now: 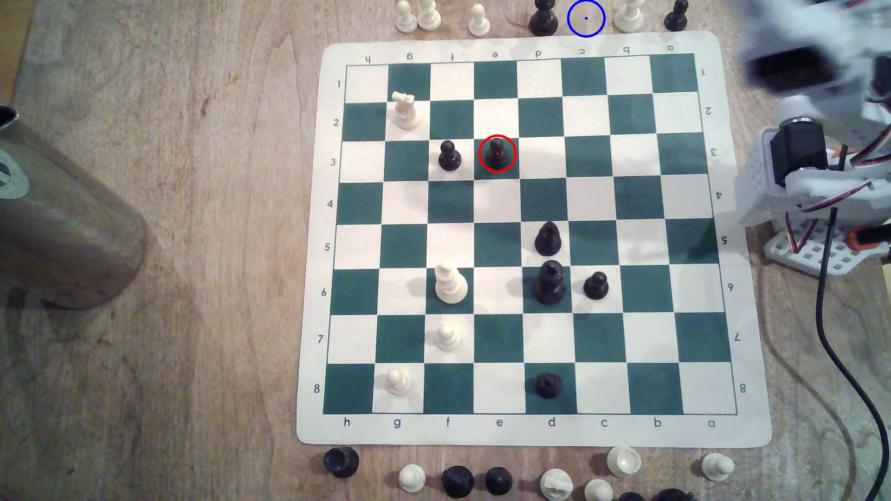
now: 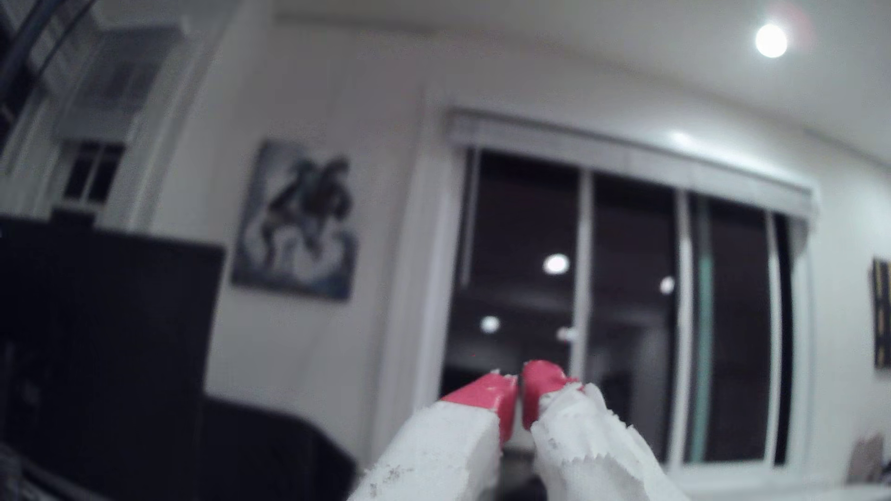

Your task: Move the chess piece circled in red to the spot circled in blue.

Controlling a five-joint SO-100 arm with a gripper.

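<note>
We see the small glossy black pawn ringed in red upright on green square e3 of the green-and-white chess mat, just beside another black pawn. The blue-ringed patch of wood lies beyond the mat's edge. Our red-tipped white hand — raised toward a dark window, well away — has its tips nearly together, holding nothing.

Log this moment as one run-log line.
stage: pre-approach | gripper: shut, empty, aimed at room | black pawn: upright on e3, red ring | blue-ringed spot: bare wood beyond board edge
</note>
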